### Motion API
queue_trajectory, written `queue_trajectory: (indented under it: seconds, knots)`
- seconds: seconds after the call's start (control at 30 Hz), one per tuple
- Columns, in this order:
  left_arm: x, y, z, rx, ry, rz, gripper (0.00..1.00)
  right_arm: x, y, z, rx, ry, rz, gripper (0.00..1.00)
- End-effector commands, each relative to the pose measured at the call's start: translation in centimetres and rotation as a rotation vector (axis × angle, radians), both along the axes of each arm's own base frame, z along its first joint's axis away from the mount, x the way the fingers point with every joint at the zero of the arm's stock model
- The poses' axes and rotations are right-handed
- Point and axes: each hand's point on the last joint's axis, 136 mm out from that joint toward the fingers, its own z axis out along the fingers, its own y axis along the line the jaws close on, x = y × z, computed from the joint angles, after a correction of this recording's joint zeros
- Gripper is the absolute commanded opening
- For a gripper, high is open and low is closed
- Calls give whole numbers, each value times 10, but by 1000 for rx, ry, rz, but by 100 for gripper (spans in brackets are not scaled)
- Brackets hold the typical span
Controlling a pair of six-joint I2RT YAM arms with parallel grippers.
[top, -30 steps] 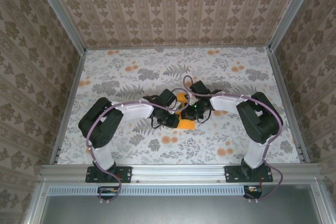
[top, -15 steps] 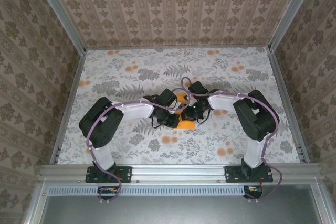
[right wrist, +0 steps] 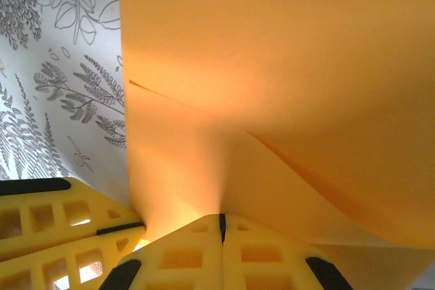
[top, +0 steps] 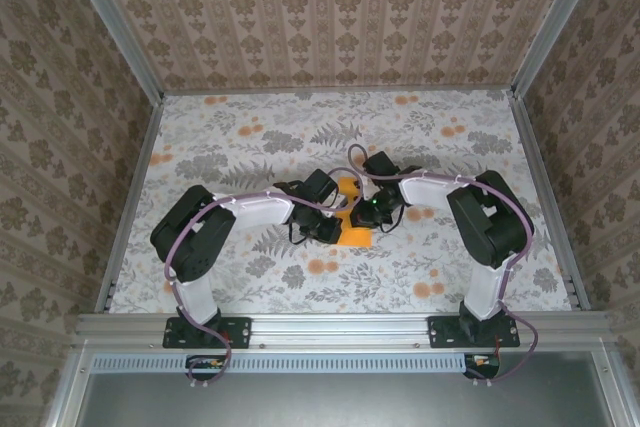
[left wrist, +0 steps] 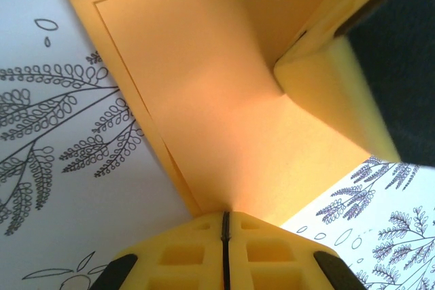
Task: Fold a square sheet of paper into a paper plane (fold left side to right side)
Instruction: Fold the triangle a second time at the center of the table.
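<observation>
Orange paper sits at the centre of the overhead frame, where the square sheet of paper [top: 353,236] lies on the flower-patterned table [top: 230,142] between the heads of the two arms. The left gripper [top: 328,219] reaches in from the left of the frame and the right gripper [top: 366,213] from the right. The two are close together over the sheet, with orange showing above and below them.

In the left wrist view, the left gripper [left wrist: 225,232] sits at bottom centre with its two yellow fingers pressed together, only a thin dark seam between them. The near corner of the sheet [left wrist: 217,100] is pressed down under the fingertips. The paper spreads toward the top of the frame, and a second layer's edge runs slantwise at upper left, just inside the outer edge. One yellow finger [left wrist: 326,93] of the right gripper touches the paper at the right of the frame.

In the right wrist view, the right gripper [right wrist: 221,236] at bottom centre is likewise shut and pressing down on the sheet [right wrist: 285,59]. The paper spreads from the fingertips and covers the upper right of the frame, with a curved flap lifting across the middle. The left gripper's fingers [right wrist: 75,202] lie closed together at lower left, against the paper's edge.
</observation>
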Motion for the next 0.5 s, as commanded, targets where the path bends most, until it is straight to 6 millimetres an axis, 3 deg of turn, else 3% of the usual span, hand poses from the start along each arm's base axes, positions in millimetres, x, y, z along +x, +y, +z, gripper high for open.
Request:
queue_trajectory:
  seconds: [0.0,0.47]
  knots:
    - [-16,37,-37,186,59,-3,8,8,-28,-7,-104,-9,-31,2]
    - [-15,36,-36,181,53,-1,8,31,-66,-9,-153,-4,-84,1]
